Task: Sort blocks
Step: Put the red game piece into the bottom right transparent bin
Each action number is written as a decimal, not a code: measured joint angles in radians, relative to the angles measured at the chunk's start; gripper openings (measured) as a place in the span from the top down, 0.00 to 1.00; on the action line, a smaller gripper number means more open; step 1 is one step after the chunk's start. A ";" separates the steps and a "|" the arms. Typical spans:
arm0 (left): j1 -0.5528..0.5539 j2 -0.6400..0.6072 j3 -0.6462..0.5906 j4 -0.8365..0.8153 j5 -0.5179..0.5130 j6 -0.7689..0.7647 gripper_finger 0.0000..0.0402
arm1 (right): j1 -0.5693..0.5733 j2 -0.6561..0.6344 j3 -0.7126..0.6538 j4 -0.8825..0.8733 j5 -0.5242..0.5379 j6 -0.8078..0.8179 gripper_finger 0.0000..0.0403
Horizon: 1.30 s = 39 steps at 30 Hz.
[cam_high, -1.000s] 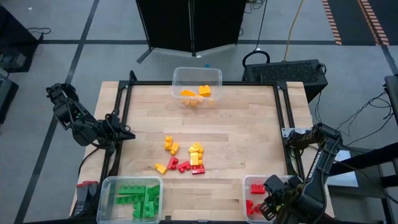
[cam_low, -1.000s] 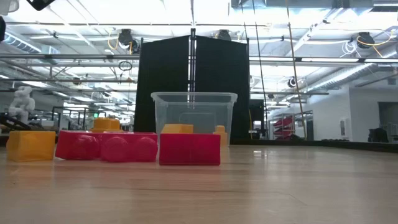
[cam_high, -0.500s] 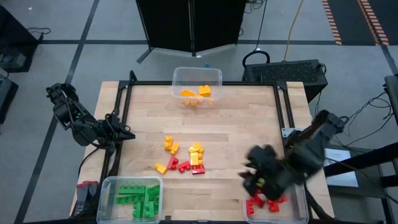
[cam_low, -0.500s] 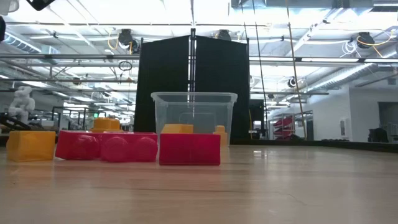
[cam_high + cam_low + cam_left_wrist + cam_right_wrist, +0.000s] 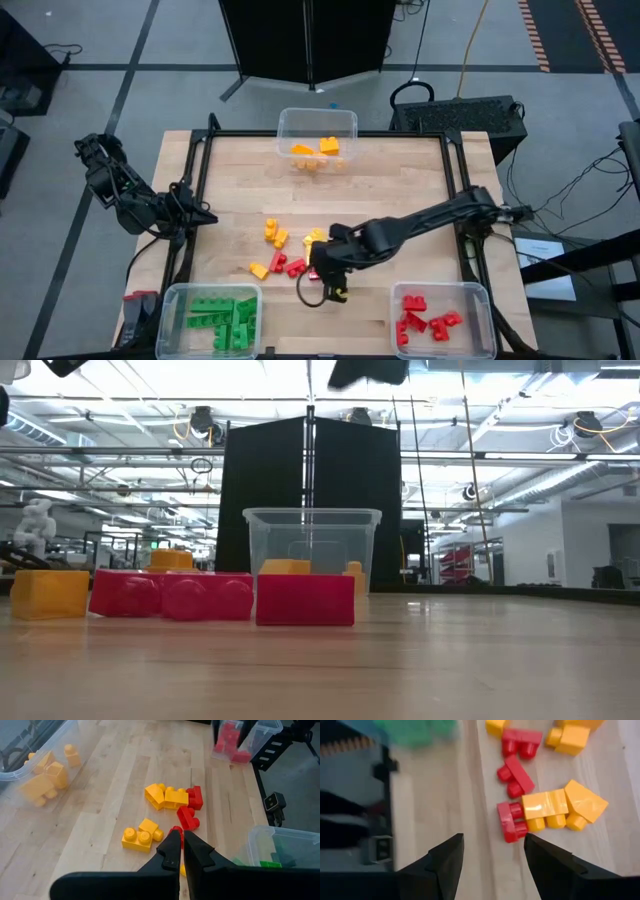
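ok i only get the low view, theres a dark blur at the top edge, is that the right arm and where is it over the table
observer: yes, that's it. The right gripper hangs above the wooden table, just beside the loose pile of red and yellow-orange studded plastic bricks in the middle.
operator: is it holding anything
observer: no. In its wrist view the fingers stand open and empty, with a red brick on the wood just ahead of them.
operator: and the left one
observer: the left gripper is shut on nothing and sits at the table's left edge, away from the pile.
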<state>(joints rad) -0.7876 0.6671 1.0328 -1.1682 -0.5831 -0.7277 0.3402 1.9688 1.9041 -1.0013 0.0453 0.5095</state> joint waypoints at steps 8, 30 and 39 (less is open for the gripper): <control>0.000 0.000 0.000 0.000 0.002 0.008 0.99 | -0.019 0.130 0.000 -0.007 0.000 -0.137 0.42; 0.000 0.000 0.000 -0.001 0.004 0.009 0.99 | -0.023 0.334 0.002 0.102 -0.037 -0.156 0.23; 0.000 0.000 -0.007 -0.001 0.004 0.008 0.99 | -0.054 0.371 -0.001 0.120 -0.046 -0.157 0.27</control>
<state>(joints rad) -0.7876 0.6666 1.0257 -1.1694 -0.5789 -0.7200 0.2867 2.3401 1.9036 -0.8812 -0.0009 0.3523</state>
